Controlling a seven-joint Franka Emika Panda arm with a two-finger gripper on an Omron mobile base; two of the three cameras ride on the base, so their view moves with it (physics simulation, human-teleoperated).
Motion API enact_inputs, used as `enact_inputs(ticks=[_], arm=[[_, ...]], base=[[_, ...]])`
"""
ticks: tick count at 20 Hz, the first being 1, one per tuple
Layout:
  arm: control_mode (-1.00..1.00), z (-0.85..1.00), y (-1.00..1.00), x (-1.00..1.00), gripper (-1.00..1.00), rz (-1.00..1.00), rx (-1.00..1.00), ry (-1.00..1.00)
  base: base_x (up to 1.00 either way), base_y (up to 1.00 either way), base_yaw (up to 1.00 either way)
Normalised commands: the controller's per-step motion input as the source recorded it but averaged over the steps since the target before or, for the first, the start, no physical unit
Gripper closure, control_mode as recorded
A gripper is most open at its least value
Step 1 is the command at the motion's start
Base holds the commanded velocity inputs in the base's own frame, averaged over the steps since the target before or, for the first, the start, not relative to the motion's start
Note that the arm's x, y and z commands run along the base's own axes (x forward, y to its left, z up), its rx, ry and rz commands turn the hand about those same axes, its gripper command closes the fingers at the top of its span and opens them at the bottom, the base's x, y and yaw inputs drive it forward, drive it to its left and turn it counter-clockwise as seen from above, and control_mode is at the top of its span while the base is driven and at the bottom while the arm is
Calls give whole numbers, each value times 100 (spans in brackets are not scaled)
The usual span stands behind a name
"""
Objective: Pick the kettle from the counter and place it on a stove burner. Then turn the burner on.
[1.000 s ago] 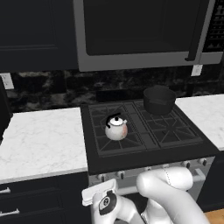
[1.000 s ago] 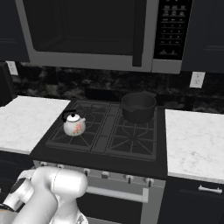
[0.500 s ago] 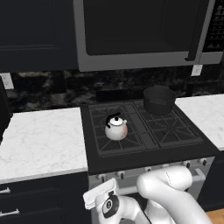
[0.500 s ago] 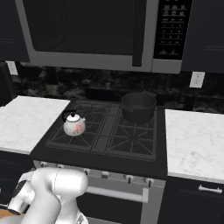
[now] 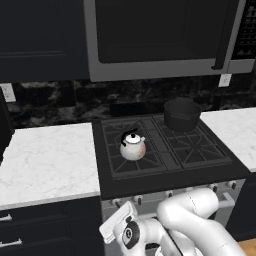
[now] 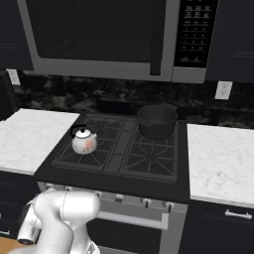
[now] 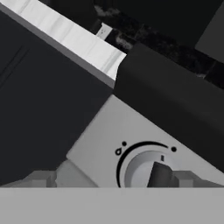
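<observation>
small round silvery-white kettle [image 5: 133, 146] with black arched handle sits upright on front-left black cast-iron stove burner grate [image 5: 134, 162], centre of left base view, left-centre of right base view. large black pot [image 6: 157, 121] on rear-right burner. white marble-look worktop [image 5: 45, 157] flanks cooktop on both sides. hand view: round grey stove knob [image 7: 151, 172] at lower right, very close. claw's opening cannot be told.

Stove knob [image 7: 153, 170] cut off at hand view's bottom
</observation>
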Motion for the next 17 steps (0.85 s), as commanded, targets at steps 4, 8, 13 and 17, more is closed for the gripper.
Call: enact_inputs(ticks=[4,8,13,17], arm=[[-100,48,66,-1,-100,16,-31,0],[-100,49,79,-16,-100,15,-30,0],[-100,49,91,-33,-100,14,-30,0],[-100,54,91,-50,-100,13,-30,0]], base=[[0,0,0],[0,0,0],[0,0,0],[0,0,0]])
